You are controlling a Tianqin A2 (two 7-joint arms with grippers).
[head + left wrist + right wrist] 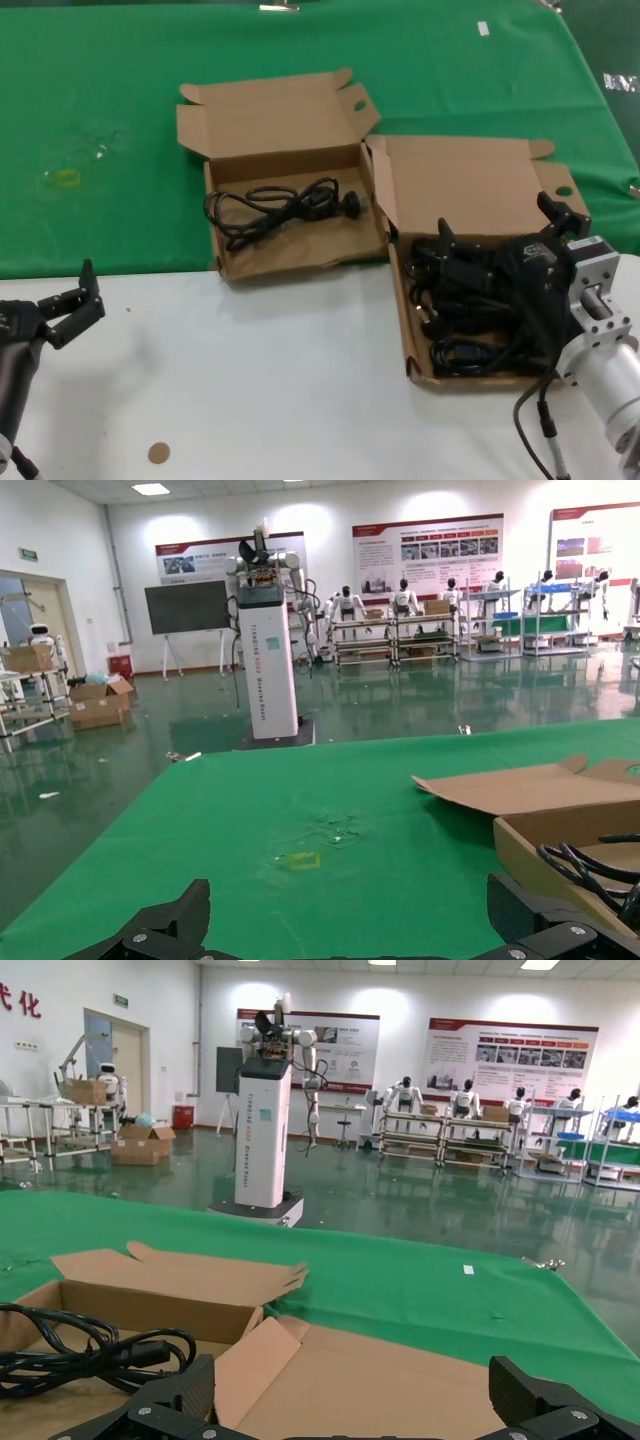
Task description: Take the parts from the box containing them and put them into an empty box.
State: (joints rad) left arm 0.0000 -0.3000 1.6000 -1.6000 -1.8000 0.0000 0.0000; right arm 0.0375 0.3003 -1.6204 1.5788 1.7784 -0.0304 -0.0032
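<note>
The box with the wavy front wall [300,262] lies at the back centre and holds one looped black cord [280,208]. The straight-walled box [470,378] at the right holds several black cords [470,320]. My right gripper [497,218] is open and empty, hovering over those cords near that box's lid [470,180]. In the right wrist view my right gripper [352,1385] spreads over the lid [400,1380], with the other box [150,1295] and its cord [90,1350] beside. My left gripper [93,290] is open and empty at the lower left; the left wrist view [350,910] shows it too.
A green cloth [100,120] covers the far half of the table, and the near half is white [260,380]. A small brown disc [159,453] lies near the front edge. A yellowish mark [67,178] sits on the cloth at the left.
</note>
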